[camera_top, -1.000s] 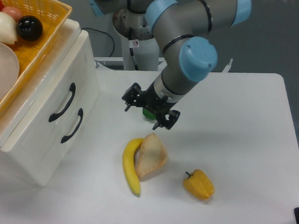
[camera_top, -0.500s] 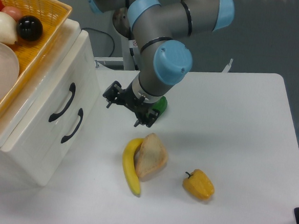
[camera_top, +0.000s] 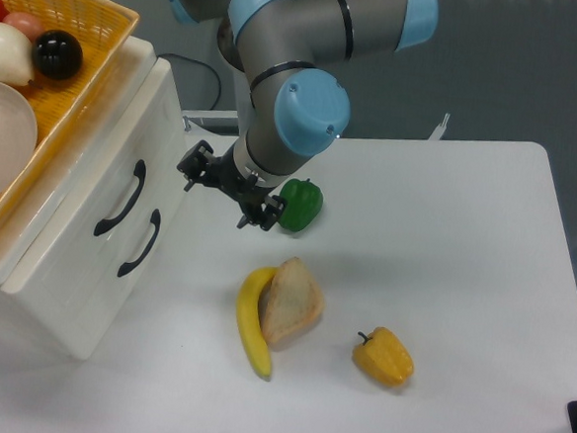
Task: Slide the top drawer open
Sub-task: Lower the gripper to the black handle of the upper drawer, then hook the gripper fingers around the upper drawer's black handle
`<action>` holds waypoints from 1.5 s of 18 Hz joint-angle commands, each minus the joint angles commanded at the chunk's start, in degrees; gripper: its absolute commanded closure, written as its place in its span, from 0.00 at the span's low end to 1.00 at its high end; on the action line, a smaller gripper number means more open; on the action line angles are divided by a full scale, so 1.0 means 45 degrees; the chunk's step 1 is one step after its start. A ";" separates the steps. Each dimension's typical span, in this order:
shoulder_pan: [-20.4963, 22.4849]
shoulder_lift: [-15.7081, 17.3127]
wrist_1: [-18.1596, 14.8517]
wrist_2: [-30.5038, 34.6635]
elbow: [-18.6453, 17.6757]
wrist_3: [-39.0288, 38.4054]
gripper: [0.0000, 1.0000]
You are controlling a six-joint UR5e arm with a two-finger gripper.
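A white cabinet stands at the table's left edge, its top drawer shut, the curved black handle untouched. Just right of it hovers the gripper, fingers spread and empty, a green bell pepper to its right. To open cleanly, the fingers should likely straddle the upper handle's middle, not the lower one, close firmly, then pull straight out along the drawer's run.
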 joint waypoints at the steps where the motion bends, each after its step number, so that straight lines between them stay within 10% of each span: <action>1: -0.0116 -0.0019 0.0000 -0.0040 0.0000 0.0000 0.00; 27: -0.0938 -0.0351 0.0059 -0.0920 -0.0039 -0.0449 0.00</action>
